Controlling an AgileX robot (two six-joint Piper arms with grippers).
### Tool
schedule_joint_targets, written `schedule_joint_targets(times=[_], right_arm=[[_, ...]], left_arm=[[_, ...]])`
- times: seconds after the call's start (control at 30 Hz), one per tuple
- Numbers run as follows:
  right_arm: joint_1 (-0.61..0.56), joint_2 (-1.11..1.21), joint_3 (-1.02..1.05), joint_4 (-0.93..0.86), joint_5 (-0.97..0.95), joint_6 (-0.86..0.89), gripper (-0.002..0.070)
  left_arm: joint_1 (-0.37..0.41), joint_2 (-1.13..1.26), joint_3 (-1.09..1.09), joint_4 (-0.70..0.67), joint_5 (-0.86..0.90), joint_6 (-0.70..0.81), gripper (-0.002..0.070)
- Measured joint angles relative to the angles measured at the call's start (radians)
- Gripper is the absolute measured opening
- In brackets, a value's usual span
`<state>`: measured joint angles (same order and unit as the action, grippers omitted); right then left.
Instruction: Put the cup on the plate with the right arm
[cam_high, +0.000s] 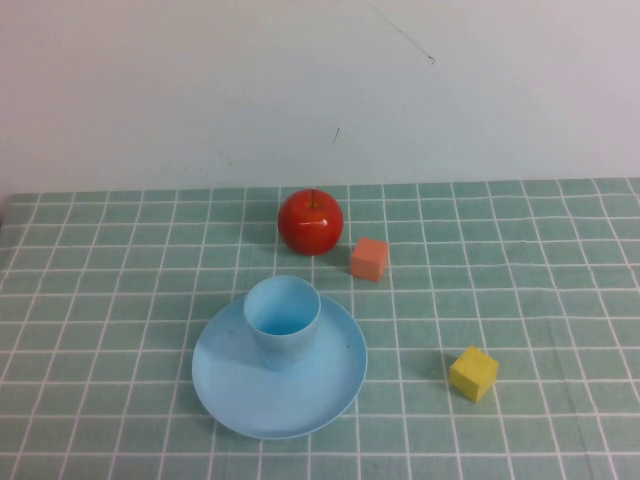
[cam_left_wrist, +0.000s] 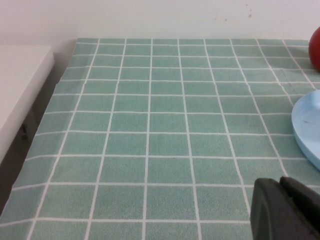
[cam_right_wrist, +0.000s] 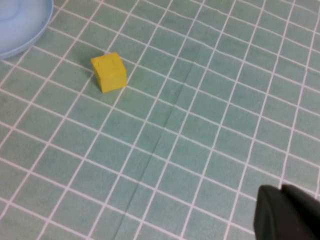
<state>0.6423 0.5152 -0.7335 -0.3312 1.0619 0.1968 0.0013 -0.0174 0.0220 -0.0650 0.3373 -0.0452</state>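
The light blue cup (cam_high: 283, 320) stands upright on the round light blue plate (cam_high: 250, 400), toward its far side, in the high view. Neither arm shows in the high view. My left gripper (cam_left_wrist: 280, 182) is shut and empty over bare cloth, with the plate's rim (cam_left_wrist: 307, 125) off to one side of it. My right gripper (cam_right_wrist: 281, 189) is shut and empty over bare cloth, well away from the plate's edge (cam_right_wrist: 20, 25). The cup's base shows at the top left corner of the right wrist view.
A red apple (cam_high: 310, 221) sits behind the plate, with an orange cube (cam_high: 369, 258) beside it. A yellow cube (cam_high: 473, 373) lies right of the plate and shows in the right wrist view (cam_right_wrist: 109, 72). The cloth's left edge meets a white surface (cam_left_wrist: 20, 95).
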Motion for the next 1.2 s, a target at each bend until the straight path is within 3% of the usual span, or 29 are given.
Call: schedule_joint_targets(times=[0.27, 0.43, 0.73, 1.0, 1.2], right_arm=[[-0.015, -0.038, 0.079, -0.002, -0.066, -0.002, 0.0003], [-0.113, -0.189, 0.253, -0.038, -0.344, -0.002, 0.0003], [-0.395, -0.479, 0.706, -0.127, -0.826, -0.002, 0.0002], [-0.611, -0.524, 0.762, -0.118, -0.808, 0.000, 0.0000], [-0.644, -0.524, 0.762, -0.116, -0.802, 0.000, -0.0002]], left_arm=[[0.000, 0.000, 0.000, 0.000, 0.000, 0.000, -0.0003], [0.000, 0.000, 0.000, 0.000, 0.000, 0.000, -0.0003], [0.000, 0.000, 0.000, 0.000, 0.000, 0.000, -0.0003], [0.000, 0.000, 0.000, 0.000, 0.000, 0.000, -0.0003], [0.000, 0.000, 0.000, 0.000, 0.000, 0.000, -0.0003]])
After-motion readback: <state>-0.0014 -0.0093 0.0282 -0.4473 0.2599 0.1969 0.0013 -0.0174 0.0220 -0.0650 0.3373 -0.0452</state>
